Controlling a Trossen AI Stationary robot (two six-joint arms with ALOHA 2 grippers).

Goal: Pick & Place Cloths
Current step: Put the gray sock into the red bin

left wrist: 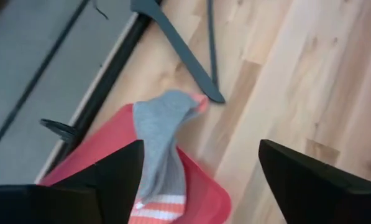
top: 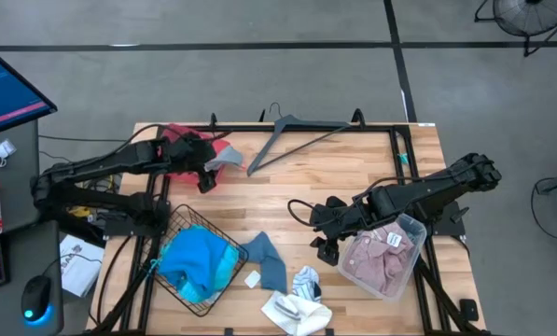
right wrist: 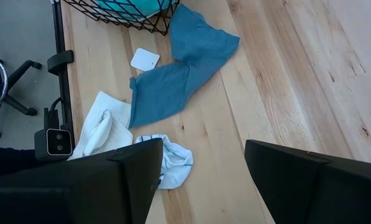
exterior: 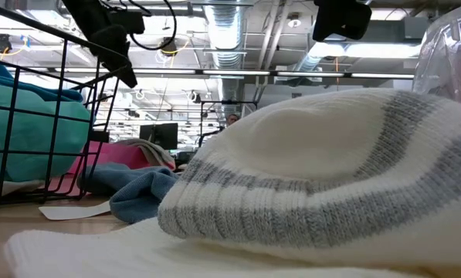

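Observation:
My left gripper [left wrist: 201, 180] [top: 206, 179] is open and hovers over the red tray [left wrist: 201, 186] at the table's far left. A grey sock with coral stripes [left wrist: 163, 134] lies on the tray, its toe draped over the rim. My right gripper [right wrist: 201, 177] [top: 327, 246] is open above bare wood near the table's middle. A blue-grey cloth [right wrist: 179, 68] [top: 269, 261] and white cloths [right wrist: 104, 130] [top: 297, 301] lie flat on the table. A turquoise garment [top: 196, 259] fills the wire basket [top: 224, 280]. A pale pink garment [top: 376, 261] sits in a clear bin [top: 410, 229].
A grey hanger [top: 297, 135] [left wrist: 185, 53] lies at the far edge beside the tray. A white tag [right wrist: 145, 59] lies by the basket. In the low view a white knit cloth with grey stripes [exterior: 330, 170] fills the foreground. Bare wood shows in the table's middle [top: 287, 187].

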